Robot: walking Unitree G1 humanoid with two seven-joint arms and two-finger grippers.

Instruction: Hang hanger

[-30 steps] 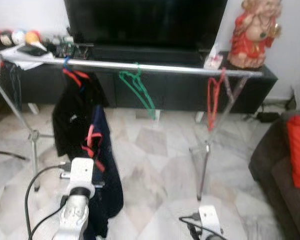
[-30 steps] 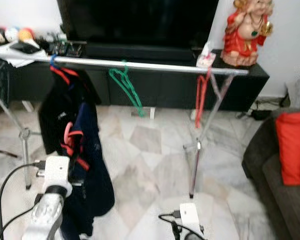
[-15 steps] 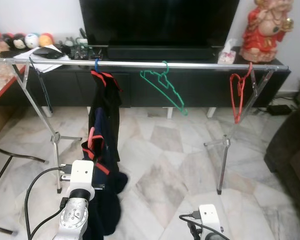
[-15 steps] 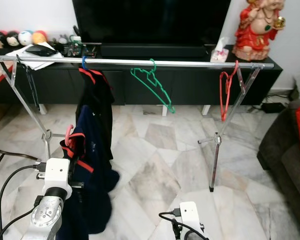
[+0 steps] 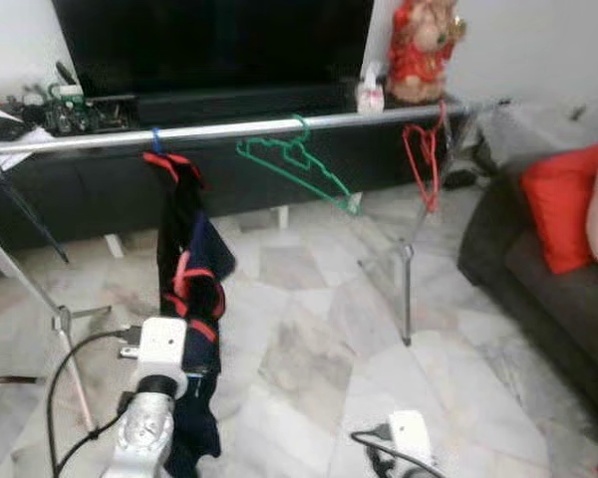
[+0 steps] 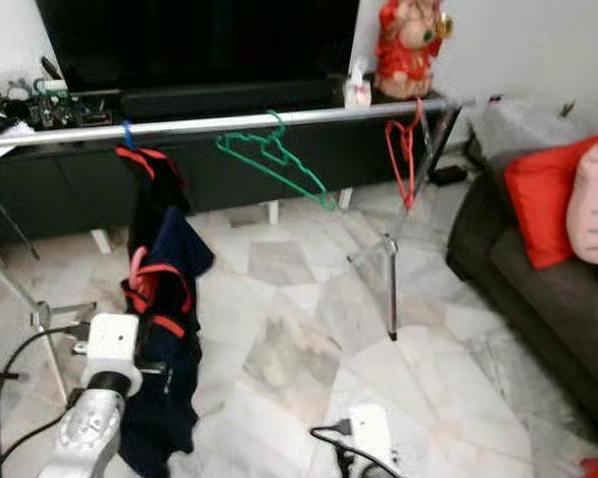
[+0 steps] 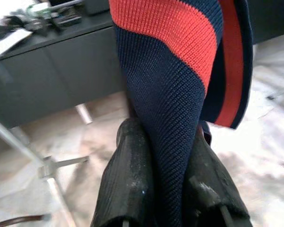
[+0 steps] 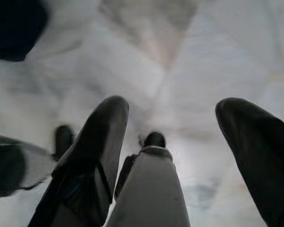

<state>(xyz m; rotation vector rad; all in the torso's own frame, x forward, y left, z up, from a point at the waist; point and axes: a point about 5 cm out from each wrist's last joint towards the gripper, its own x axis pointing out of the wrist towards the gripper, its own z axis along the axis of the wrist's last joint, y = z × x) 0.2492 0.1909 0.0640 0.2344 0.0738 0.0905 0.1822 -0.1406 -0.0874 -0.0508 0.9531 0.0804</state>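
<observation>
Carrying is the step: left gripper (image 7: 168,189), lower left, jaws clamped on the garment (image 5: 187,289); right gripper (image 8: 180,137) hangs with jaws spread, empty. Next, I judge, comes lifting its pink hanger (image 6: 137,267) onto the rail (image 5: 279,124) across the upper frame.

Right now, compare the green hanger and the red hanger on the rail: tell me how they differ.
The green hanger hangs near the middle of the rail; the red hanger hangs near its right end. The green hanger shows broadside, spread wide and slanting down to the right; the red hanger looks narrow, nearly edge-on, hanging straight down. Both are bare, with no garment on them, and both hook over the same rail.
</observation>
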